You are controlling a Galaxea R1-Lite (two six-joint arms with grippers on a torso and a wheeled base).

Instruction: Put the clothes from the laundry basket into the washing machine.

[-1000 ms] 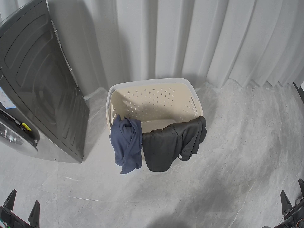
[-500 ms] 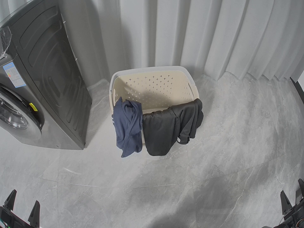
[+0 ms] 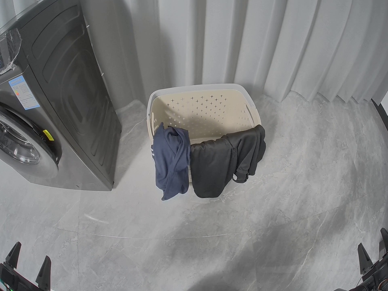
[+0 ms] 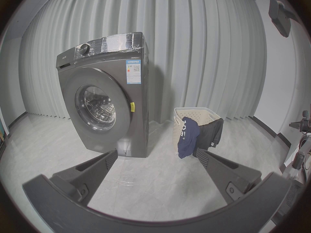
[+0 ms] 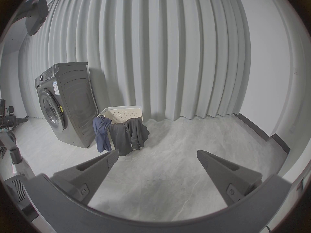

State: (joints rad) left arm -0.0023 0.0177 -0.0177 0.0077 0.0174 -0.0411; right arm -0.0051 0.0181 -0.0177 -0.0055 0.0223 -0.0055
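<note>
Clothes: one navy blue garment point(image 3: 171, 164) and one black garment point(image 3: 218, 164) drape the front rim of one cream plastic laundry basket point(image 3: 202, 88), beside one dark grey washing machine point(image 3: 64, 98). Left gripper point(image 4: 155, 152) and right gripper point(image 5: 157, 152) both gape, empty.

Left gripper point(image 4: 156, 152), right gripper point(image 5: 157, 152) — matte dark grey; two tapered wedge fingers point(image 4: 226, 175) each, ribbed pads point(image 4: 202, 157), round screw point(image 4: 230, 190) at each finger base.
</note>
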